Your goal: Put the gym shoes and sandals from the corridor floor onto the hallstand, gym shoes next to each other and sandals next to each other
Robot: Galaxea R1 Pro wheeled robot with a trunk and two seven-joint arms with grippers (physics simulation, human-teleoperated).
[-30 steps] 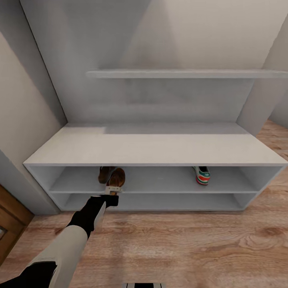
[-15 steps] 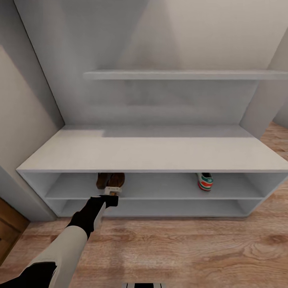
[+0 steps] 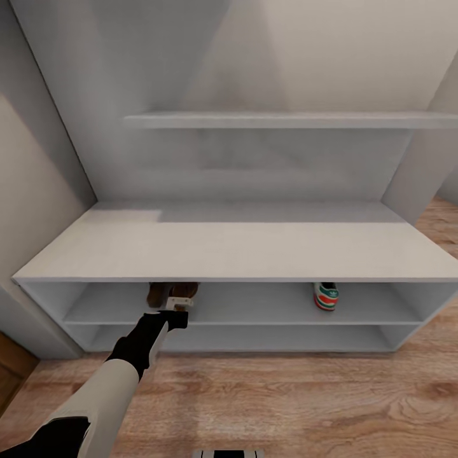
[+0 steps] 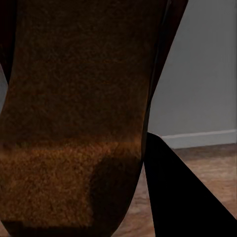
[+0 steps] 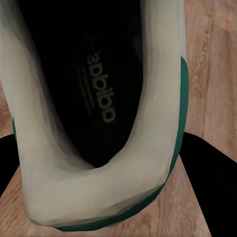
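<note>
- You have your left gripper [image 3: 176, 304] at the front lip of the hallstand's [image 3: 235, 248] upper open shelf, about 7 o'clock in the head view, a brown sandal [image 3: 181, 291] at its tip. Whether it clamps that sandal, I cannot tell.
- A second brown shape lies just beside the sandal on that shelf; judged the pair, nearly placed.
- One gym shoe [image 3: 325, 296] sits on the same shelf at 5 o'clock, well apart from the sandals.
- Your right gripper [image 5: 98, 217] holds the other gym shoe [image 5: 94, 113], fingers closed around its heel, over the corridor floor [image 5: 207, 74]. Judged left: shelve it beside its mate.
- Room: grey walls, a wall shelf [image 3: 286, 119] at 12 o'clock, wood-grain planks below.
</note>
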